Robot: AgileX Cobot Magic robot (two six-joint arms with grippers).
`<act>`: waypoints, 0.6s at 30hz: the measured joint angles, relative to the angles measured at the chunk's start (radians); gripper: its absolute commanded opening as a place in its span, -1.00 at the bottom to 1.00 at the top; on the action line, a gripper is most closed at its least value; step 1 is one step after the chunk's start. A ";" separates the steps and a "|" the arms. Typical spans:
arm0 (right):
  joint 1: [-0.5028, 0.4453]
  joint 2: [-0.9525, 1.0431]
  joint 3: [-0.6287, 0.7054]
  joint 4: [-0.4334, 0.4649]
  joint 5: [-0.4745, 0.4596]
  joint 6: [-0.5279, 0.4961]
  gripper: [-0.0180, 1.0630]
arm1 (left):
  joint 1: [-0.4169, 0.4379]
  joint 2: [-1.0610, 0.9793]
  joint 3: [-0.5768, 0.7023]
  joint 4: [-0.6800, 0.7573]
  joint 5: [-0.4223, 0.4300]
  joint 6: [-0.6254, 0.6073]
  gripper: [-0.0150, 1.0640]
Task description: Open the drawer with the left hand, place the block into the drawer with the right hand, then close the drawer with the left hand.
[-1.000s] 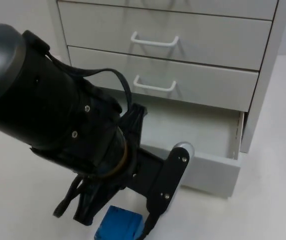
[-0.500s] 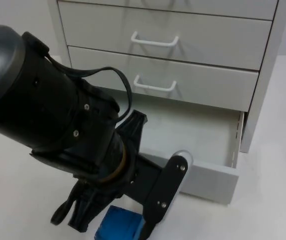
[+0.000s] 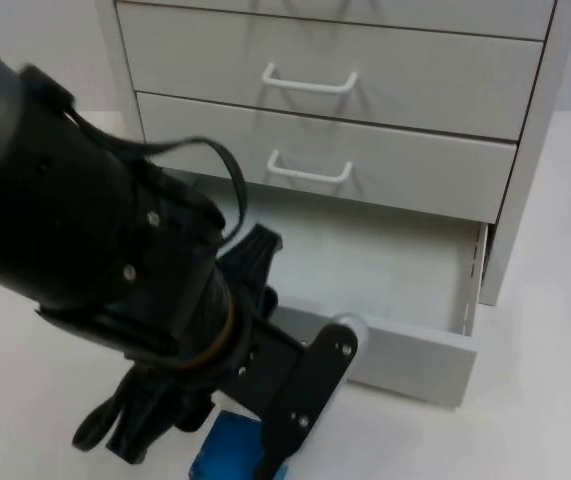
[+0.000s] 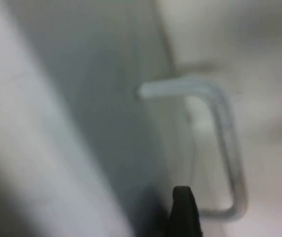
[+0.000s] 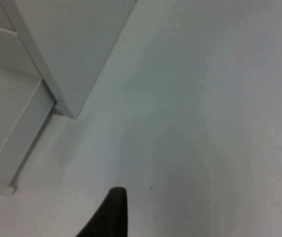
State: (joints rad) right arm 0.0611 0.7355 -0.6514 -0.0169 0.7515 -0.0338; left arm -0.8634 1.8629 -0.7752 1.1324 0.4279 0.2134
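Observation:
The bottom drawer (image 3: 395, 270) of the white cabinet stands pulled out, and its inside is bare. My left gripper (image 3: 337, 345) is at the drawer front (image 3: 415, 365), just off the white handle (image 3: 353, 326), with the bulky left arm over it. In the left wrist view the handle (image 4: 220, 133) is free ahead of my black fingertip (image 4: 182, 210), nothing gripped. The blue block (image 3: 227, 450) lies on the table before the drawer, partly under the left arm. My right gripper's fingertip (image 5: 112, 212) hovers over bare table beside the cabinet, holding nothing; that arm waits.
Two shut drawers with white handles (image 3: 308, 80) (image 3: 308, 170) sit above the open one. The cabinet's side (image 5: 71, 44) and the drawer's side rail (image 5: 17, 143) show in the right wrist view. White table (image 5: 205, 123) runs right of the cabinet.
The drawer came out slightly further, then stayed put. My left arm drew back toward the table's near left, off the handle, and now covers more of the blue block.

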 measured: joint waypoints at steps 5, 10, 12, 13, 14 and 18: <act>0.000 0.000 0.000 0.000 0.000 0.000 0.98 | -0.006 -0.053 0.006 -0.023 0.003 0.000 0.15; 0.000 0.000 0.000 0.000 0.000 0.000 0.98 | -0.013 -0.124 0.006 -0.127 0.020 -0.004 0.15; 0.000 0.000 0.000 0.000 0.000 0.000 0.98 | -0.015 -0.146 0.006 -0.186 0.031 -0.021 0.15; 0.000 0.000 0.000 0.000 0.000 0.000 0.98 | -0.015 -0.161 0.006 -0.234 0.040 -0.042 0.15; 0.000 0.000 0.000 0.000 0.000 0.000 0.98 | -0.012 -0.172 0.006 -0.286 0.050 -0.062 0.15; 0.000 0.000 0.000 0.000 0.000 0.000 0.98 | 0.018 -0.206 0.006 -0.434 0.049 -0.159 0.15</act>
State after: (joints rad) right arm 0.0611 0.7355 -0.6514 -0.0169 0.7515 -0.0338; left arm -0.8454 1.6564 -0.7696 0.6981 0.4771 0.0542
